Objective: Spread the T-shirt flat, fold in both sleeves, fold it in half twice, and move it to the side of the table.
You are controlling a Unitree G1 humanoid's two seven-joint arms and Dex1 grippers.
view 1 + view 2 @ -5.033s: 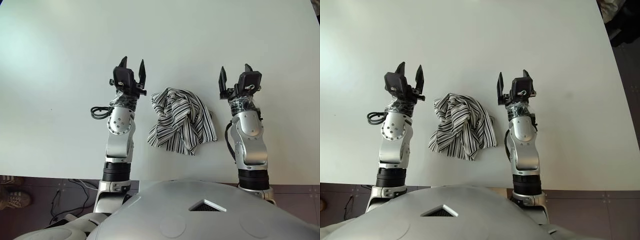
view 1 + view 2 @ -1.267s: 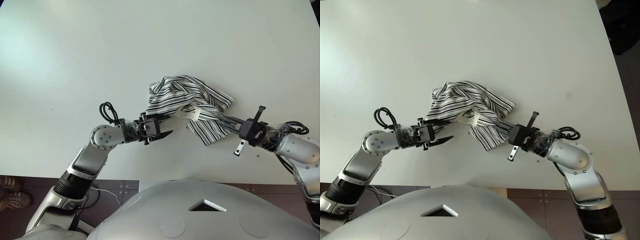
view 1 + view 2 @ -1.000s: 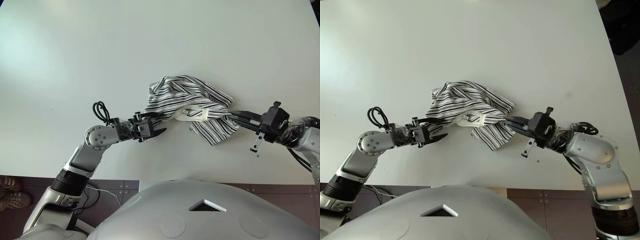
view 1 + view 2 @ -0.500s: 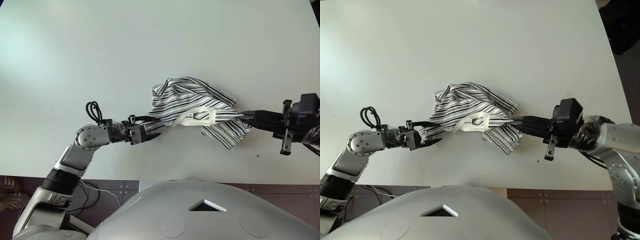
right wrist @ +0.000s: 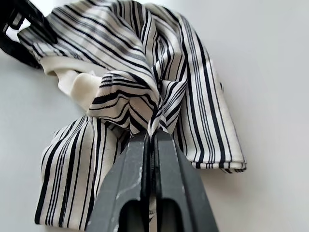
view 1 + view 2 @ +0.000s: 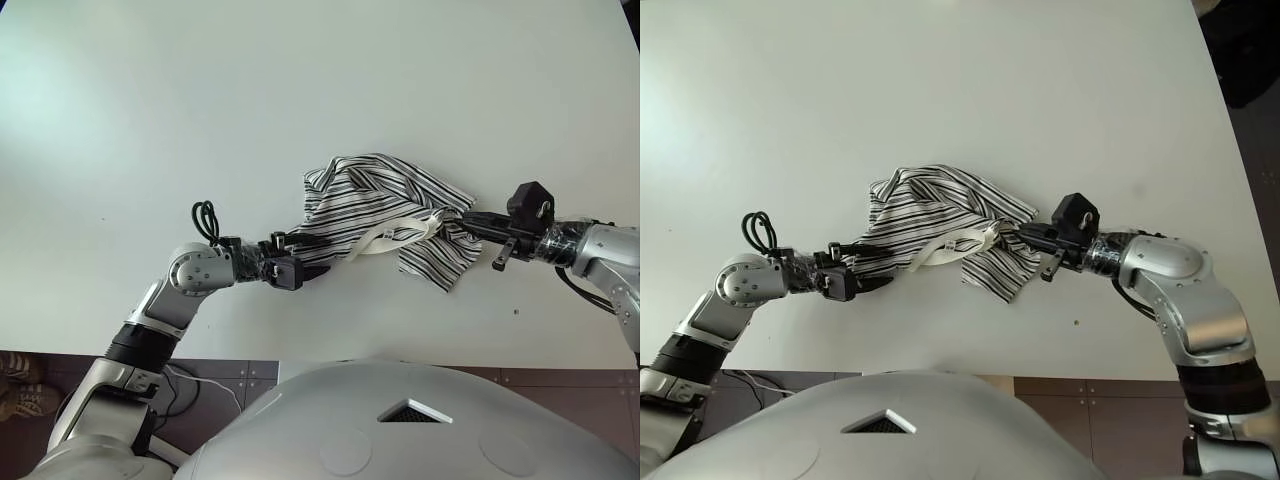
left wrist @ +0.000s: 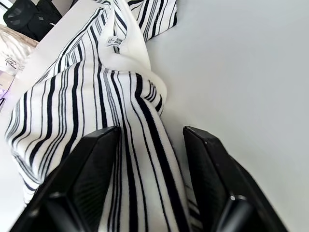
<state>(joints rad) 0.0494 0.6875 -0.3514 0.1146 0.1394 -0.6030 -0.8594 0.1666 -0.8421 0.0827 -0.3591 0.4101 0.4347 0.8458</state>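
Okay, nearest first: flat white tabletop [image 6: 300, 80], its near edge running along the bottom of the head views. Just inside that edge sits the task item, a crumpled black-and-white striped cotton T-shirt [image 6: 375, 195]. It is roughly centre of the table left to right, on the near half, bunched and not spread flat.

The left gripper [image 7: 150, 133] lies low on the table at the shirt's near-left corner, arm coming in from the left. Its two black fingers [image 7: 91, 164] are part-closed, clamping a thick fold of striped cloth that fills the gap between them.

The right gripper [image 5: 152, 137] comes in from the right at about the same depth, at the shirt's right side. Its fingers are pressed together, pinching a small gathered peak of striped fabric at the tips.

Between the two grippers a plain white ribbed neckband [image 6: 385, 235] hangs in a slack curve along the shirt's near side. A small printed label [image 7: 114, 41] is sewn on that band. One striped flap [image 6: 440, 265] drops toward the near edge, below the right gripper.

The bulk of the shirt is heaped just beyond the neckband in loose ridges. A dark bag-like object [image 6: 1250, 50] sits off the far right corner of the table.
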